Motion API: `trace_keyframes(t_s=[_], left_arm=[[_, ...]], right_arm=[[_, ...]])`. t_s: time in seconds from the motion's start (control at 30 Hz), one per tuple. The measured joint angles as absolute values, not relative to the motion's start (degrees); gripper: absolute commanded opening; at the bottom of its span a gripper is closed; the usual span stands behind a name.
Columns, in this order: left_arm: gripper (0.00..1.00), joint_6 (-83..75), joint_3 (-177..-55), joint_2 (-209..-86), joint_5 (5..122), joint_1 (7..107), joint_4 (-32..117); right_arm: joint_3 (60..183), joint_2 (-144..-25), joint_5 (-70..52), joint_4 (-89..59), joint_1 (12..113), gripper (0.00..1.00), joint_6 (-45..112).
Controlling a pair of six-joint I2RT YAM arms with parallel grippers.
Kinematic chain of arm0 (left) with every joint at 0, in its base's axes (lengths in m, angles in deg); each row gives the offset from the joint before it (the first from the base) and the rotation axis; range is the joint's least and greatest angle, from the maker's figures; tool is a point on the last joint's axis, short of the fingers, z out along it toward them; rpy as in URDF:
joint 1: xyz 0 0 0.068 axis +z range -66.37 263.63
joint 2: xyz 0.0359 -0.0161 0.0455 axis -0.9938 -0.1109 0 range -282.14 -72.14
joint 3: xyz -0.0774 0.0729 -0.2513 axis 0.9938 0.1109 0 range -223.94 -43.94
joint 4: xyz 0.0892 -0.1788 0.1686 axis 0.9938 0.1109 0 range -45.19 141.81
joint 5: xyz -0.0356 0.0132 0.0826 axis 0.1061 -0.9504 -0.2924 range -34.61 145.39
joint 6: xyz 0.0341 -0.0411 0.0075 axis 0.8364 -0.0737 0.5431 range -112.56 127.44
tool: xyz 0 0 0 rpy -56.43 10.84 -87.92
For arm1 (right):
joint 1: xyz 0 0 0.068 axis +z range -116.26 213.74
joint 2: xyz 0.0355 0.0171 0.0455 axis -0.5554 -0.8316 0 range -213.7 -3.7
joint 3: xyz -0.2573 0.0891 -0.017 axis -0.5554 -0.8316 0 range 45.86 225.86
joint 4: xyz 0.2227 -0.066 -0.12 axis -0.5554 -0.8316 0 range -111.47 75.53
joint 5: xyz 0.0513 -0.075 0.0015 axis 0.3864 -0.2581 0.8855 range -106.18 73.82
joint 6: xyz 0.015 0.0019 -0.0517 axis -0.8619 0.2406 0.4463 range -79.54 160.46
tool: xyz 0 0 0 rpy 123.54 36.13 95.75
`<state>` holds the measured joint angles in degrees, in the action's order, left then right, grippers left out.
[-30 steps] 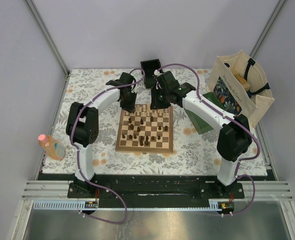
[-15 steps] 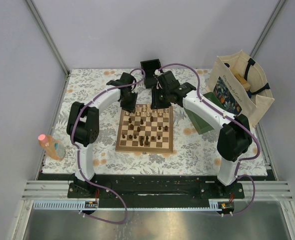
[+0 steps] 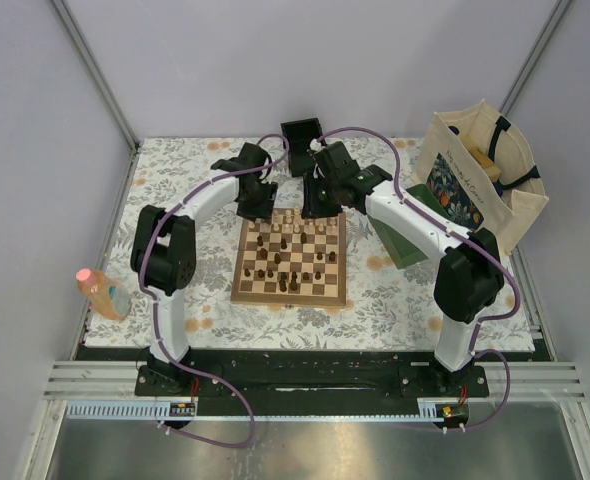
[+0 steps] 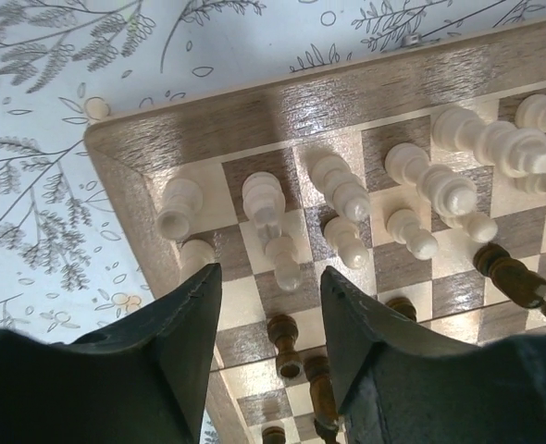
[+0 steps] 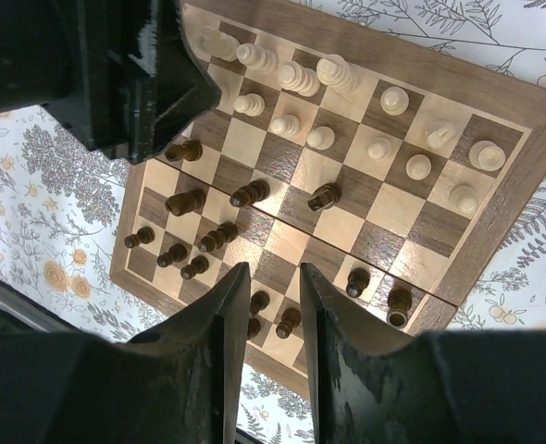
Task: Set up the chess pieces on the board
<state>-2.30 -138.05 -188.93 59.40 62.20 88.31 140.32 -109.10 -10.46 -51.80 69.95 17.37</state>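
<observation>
Bottle (image 3: 103, 292) sits at the table's (image 3: 165, 175) left edge, well apart from everything and no obstacle.

Left gripper (image 3: 255, 203) hovers over the board's (image 3: 289, 300) far-left corner. Its jaws are spread wide with nothing between them. In the left wrist view, the pale pieces (image 4: 342, 190) stand right under it in two rows along the far edge. They are upright, long axis vertical and tops toward the camera, and packed close side by side.

Dark pieces (image 5: 250, 192) are scattered across the mid-board and near rows, on the base side of both grippers. In the right wrist view several look tilted, but whether they are lying or standing cannot be told.

Black box (image 3: 302, 135) sits just beyond the board's far edge, between the two wrists.

Right gripper (image 3: 320, 197) hovers over the far edge near the middle. Its jaws are parted narrowly and it holds nothing. It looks down on the central dark strays, so the right arm is probably nearer to them. Any reach goes toward the bases.

Likely obstacles are the crowded pale rows under both grippers and the other wrist close alongside.

Green tray (image 3: 407, 245) lies partly under the right arm, and the bag (image 3: 480, 180) stands far right. Both are off the path.
</observation>
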Motion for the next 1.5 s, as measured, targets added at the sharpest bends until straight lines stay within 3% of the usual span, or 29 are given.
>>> trace_keyframes(t_s=[0.07, 0.13, 0.37, 0.6, 0.73, 0.87, 1.5], left_arm=[[0.52, -2.3, -137.94, -187.73, 58.92, 62.2, 88.42], [0.59, -2.32, -137.55, -185.54, 58.4, 62.2, 88.42], [0.6, -2.54, -133.57, -174.87, 56.28, 62.2, 87.42], [0.76, -1.58, -125.22, -164.36, 54.05, 62.4, 85.93], [0.91, -0.49, -123.64, -162.77, 53.31, 62.7, 85.78], [0.96, 0.24, -123.05, -162.57, 52.94, 62.86, 85.41], [0.99, 0.32, -122.99, -162.57, 52.43, 62.9, 85.43]], right_arm=[[140.12, -109.1, -10.46, -51.73, 69.95, 0.38, 17.24], [139.31, -108.99, -10.49, -51.55, 69.95, 0.38, 17.22], [132.91, -106.44, -10.49, -51.12, 69.95, 0.4, 17.02], [129.39, -105.87, -10.73, -51.12, 69.95, 0.43, 16.98], [127.22, -105.87, -12.56, -51.66, 69.93, 0.46, 16.56], [125.76, -105.74, -15.71, -52.65, 69.84, 0.46, 16.28], [125.67, -108.16, -18.55, -54.88, 69.79, 0.43, 16.3]])
